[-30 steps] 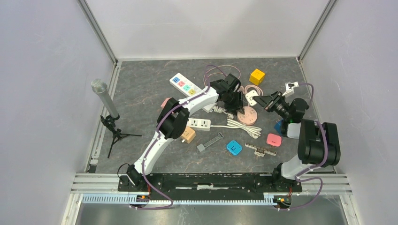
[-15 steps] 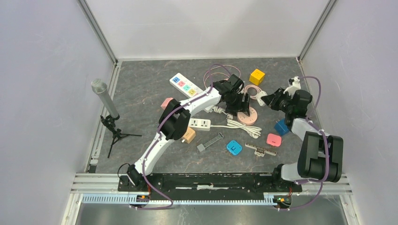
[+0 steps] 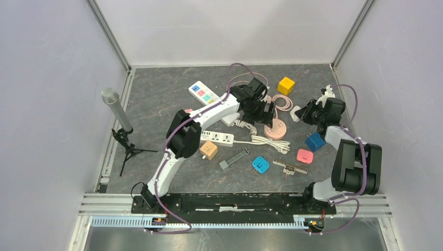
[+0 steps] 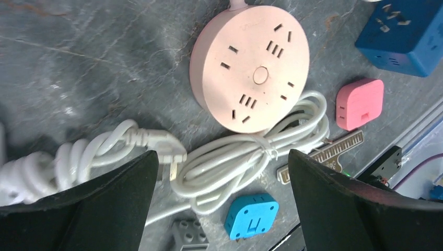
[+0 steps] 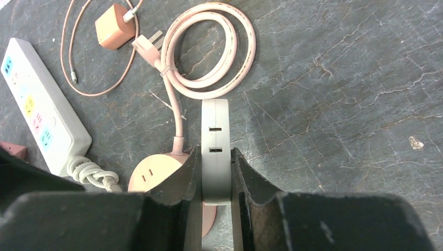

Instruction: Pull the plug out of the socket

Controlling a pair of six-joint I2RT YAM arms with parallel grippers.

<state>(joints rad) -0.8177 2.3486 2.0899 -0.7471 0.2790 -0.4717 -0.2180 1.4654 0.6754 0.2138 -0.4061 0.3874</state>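
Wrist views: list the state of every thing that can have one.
pink round socket: lying flat, nothing plugged in.
white plug: out of the socket, clamped on edge.
right gripper: shut on the white plug.
left gripper: open, empty.
white cord: coiled, tied, unplugged.
pink cable: coiled, tied.

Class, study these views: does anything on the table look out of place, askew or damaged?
Nothing looks damaged or spilled. One oddity: the white plug sits clamped edge-on in the right gripper, apart from the round pink socket, whose face is bare.
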